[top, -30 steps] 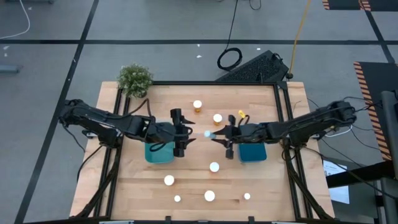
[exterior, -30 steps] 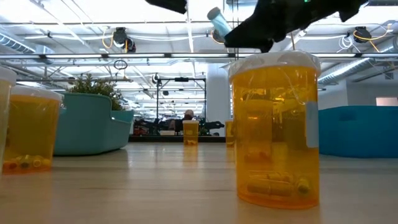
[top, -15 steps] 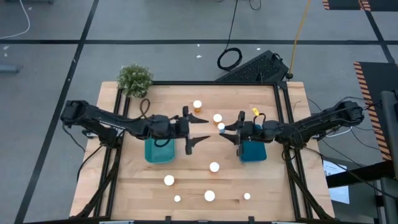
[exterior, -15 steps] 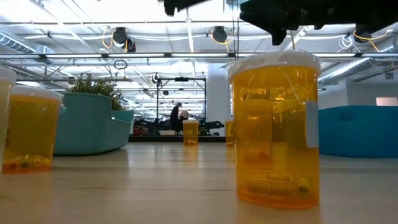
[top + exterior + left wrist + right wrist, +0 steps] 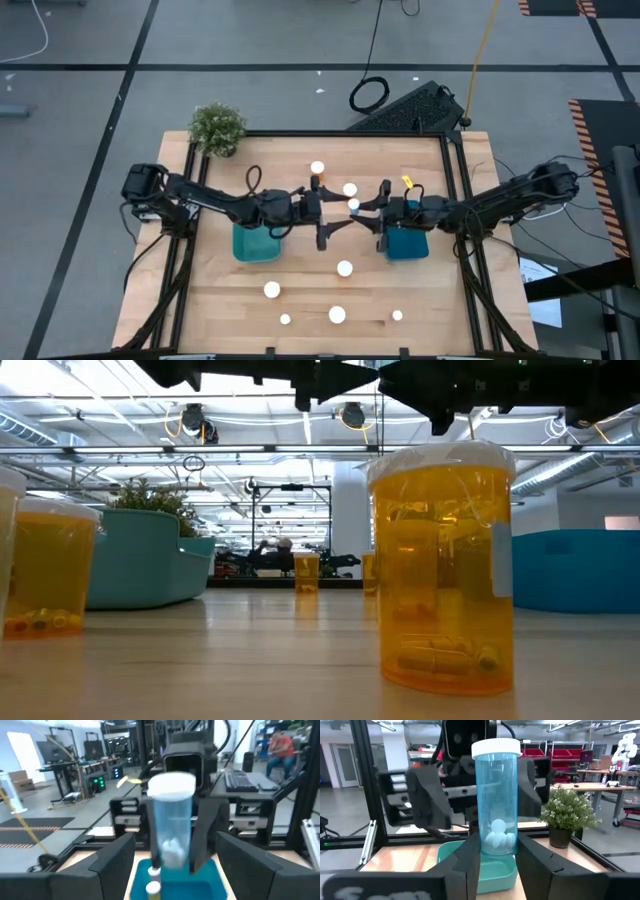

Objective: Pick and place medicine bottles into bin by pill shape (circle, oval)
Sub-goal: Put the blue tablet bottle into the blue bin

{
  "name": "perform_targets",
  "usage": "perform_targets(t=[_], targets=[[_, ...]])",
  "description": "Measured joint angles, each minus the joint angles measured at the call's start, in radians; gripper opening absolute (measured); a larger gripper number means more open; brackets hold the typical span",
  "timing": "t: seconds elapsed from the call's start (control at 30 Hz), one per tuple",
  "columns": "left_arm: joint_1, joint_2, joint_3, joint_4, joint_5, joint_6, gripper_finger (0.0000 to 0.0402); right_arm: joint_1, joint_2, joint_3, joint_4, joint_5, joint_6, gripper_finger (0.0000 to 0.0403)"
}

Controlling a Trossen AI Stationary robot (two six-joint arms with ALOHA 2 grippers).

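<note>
1. The right pincer (image 5: pixel 497 865) holds a pale blue bottle (image 5: pixel 495 795) upright above the worktop (image 5: pixel 300 280), its fingers (image 5: pixel 470 865) clamped on the lower body; round white pills lie at the bottom.
2. In the high view this bottle (image 5: pixel 354 205) hangs mid-worktop, between the two arms.
3. The left pincer (image 5: pixel 335 215) faces it with fingers spread wide on either side of the bottle, not touching.
4. The teal bin (image 5: pixel 255 245) sits under the left arm, the blue bin (image 5: pixel 405 245) under the right.
5. Other white-capped bottles (image 5: pixel 345 268) stand scattered on the worktop; an amber one (image 5: pixel 440 570) stands close to the low camera.
6. A plant (image 5: pixel 217 127) stands at the far left corner.
</note>
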Motion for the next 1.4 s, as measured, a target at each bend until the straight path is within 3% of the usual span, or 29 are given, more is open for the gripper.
perform_targets(t=[0.23, 0.7, 1.17, 1.4], targets=[[0.0, 0.001, -0.001, 0.017, 0.003, -0.001, 0.0267, -0.001, 0.031, 0.0, 0.036, 0.0, -0.016, 0.0104], [0.004, 0.005, -0.001, 0.018, 0.067, -0.004, 0.0142, -0.001, 0.031, 0.0, 0.045, -0.008, -0.017, 0.0104], [0.019, 0.026, 0.0, 0.021, 0.098, -0.013, 0.015, -0.001, 0.032, 0.001, 0.042, -0.003, -0.024, 0.0104], [0.019, 0.026, 0.0, 0.021, 0.098, -0.004, 0.0114, -0.001, 0.032, 0.001, 0.04, -0.004, -0.03, 0.0104]])
